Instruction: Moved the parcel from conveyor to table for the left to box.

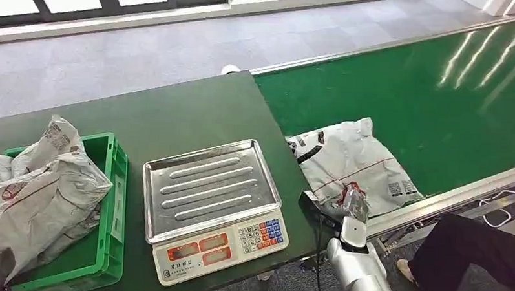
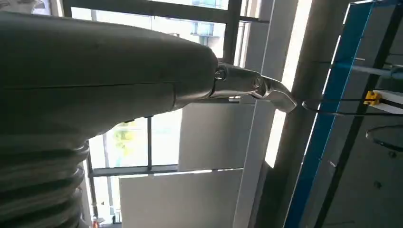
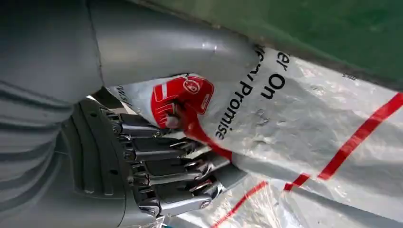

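Parcel [image 1: 352, 163]: one white poly bag with red stripes, lying on the green conveyor [image 1: 438, 93] at its near edge, just beside the table [image 1: 178, 110]. Head view: the right hand [image 1: 355, 206] is at the parcel's near corner, the silver arm coming up from below. On the table: one scale [image 1: 214, 209] with a bare steel tray, and one green crate [image 1: 107, 198] at the left holding a heap of white bags [image 1: 43, 190], perhaps three; exact count hard to tell. A person's dark-clad leg [image 1: 477, 253] shows at lower right.

Left wrist view: the left hand [image 2: 142, 76] is seen as a grey cover and thumb against windows; nothing appears in it, but whether its fingers are apart or curled I cannot tell.

Right wrist view: the right hand's thumb and dark fingers [image 3: 166, 161] are clamped on a bunched fold of the parcel near its red logo.

Judgement: grasp made, carry not yet done. The parcel looks not yet off the belt; lifting it across to the table, releasing, and the left hand's boxing remain.
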### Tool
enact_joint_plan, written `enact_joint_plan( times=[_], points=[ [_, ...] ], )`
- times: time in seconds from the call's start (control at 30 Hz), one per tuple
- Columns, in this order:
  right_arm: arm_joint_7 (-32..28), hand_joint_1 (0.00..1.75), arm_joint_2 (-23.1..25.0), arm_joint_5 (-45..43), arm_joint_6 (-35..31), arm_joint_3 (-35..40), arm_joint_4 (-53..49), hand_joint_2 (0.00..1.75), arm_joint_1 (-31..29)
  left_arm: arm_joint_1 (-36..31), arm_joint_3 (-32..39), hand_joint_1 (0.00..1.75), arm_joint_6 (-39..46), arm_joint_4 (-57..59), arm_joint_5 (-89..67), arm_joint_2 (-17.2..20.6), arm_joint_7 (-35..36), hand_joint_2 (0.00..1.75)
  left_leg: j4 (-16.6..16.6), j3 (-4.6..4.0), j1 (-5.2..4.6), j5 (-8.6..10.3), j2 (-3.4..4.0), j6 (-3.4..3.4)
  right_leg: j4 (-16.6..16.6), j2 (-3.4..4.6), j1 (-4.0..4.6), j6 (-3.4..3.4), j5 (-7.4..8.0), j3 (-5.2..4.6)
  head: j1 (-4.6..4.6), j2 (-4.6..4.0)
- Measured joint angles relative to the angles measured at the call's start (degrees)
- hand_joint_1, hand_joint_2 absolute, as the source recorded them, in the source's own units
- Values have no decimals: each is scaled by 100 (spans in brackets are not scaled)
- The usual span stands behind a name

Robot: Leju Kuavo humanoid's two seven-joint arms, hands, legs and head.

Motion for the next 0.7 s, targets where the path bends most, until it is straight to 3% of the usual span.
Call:
enact_joint_plan(
  times=[0.3, 0.43, 0.47, 0.57, 0.63, 0.7],
  points=[
    [228, 175, -4, 74, -190, -22, -129, 175, 2, 51, 0, 0, 42, -197, 2, 0, 0, 175, 2, 79, -1, -3, -9, 31, -10, -7, -13, 22, -13, 94, -2, 0],
    [442, 175, 133, 114, -227, -22, -1091, 175, 448, 152, 0, 0, 48, -295, 2, 0, -4, 175, 6, 77, -13, 40, -94, 34, -4, -79, -31, 48, 11, 75, 0, 0],
    [477, 175, 179, 116, -444, -15, -1417, 175, 567, 189, 2, 0, 61, -315, 2, -2, -2, 175, 7, 51, -18, 54, -117, 28, -2, -97, -35, 51, 18, 54, 0, -2],
    [179, 175, 370, 78, -1936, -4, -2740, 175, 976, 258, 2, 0, 30, -343, 37, -7, -2, 175, 8, 0, -23, 57, -155, 25, 1, -135, -39, 47, 13, 7, 2, 0],
    [-428, 175, 537, -320, -2983, -7, -3773, 175, 1200, 257, 2, 0, 24, -328, 79, -11, 0, 175, 7, -16, -23, 55, -154, 22, 0, -134, -37, 45, 5, -9, -2, 0],
    [-888, 175, 698, -626, -3439, -11, -4659, 175, 1410, 255, 2, 0, 31, -293, 83, -11, 0, 175, 5, -23, -22, 49, -154, 15, 1, -133, -32, 41, -4, -15, -2, -2]
  ],
)
